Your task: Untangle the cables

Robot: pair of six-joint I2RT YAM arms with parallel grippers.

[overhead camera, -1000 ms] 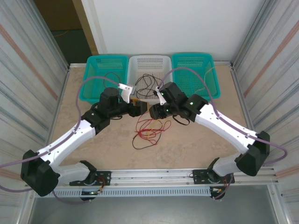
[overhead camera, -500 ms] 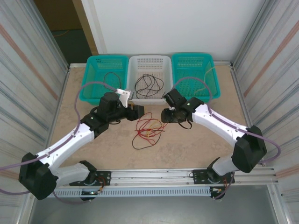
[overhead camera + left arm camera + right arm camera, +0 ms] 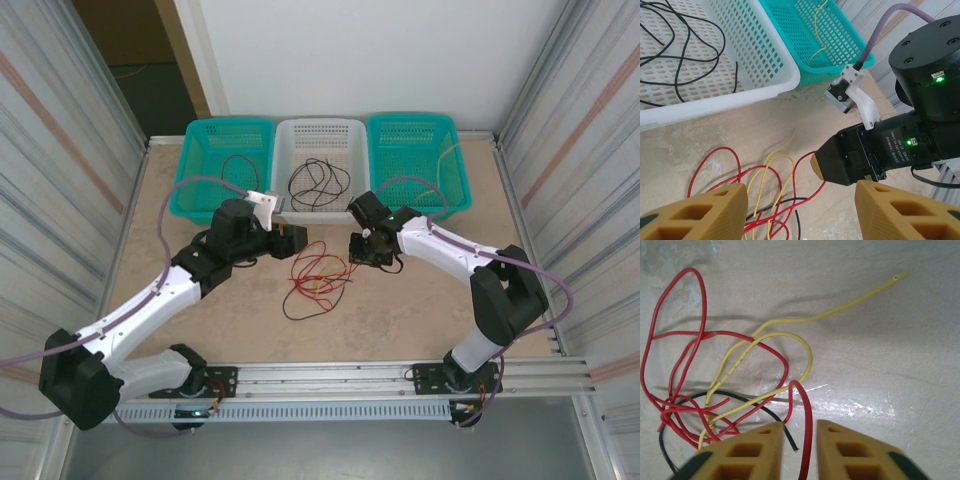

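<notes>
White plastic mesh basket (image 3: 320,123) holds black cables (image 3: 318,180). Left jaws gape empty; right jaws narrowly parted astride red cable (image 3: 807,440) on bench (image 3: 420,300).

Robot test cell in a lab, not a domestic room. Evidence: beige bench top (image 3: 420,315) boxed in by corrugated metal panels on the left (image 3: 60,150) and right (image 3: 580,130), with a plain white back board (image 3: 380,50) at top of frame. Left arm (image 3: 140,310) and right arm (image 3: 445,250) are bolted to a slotted aluminium rail (image 3: 330,378) along the bottom edge. An exposed purple hose (image 3: 200,180) loops off the left arm.
</notes>
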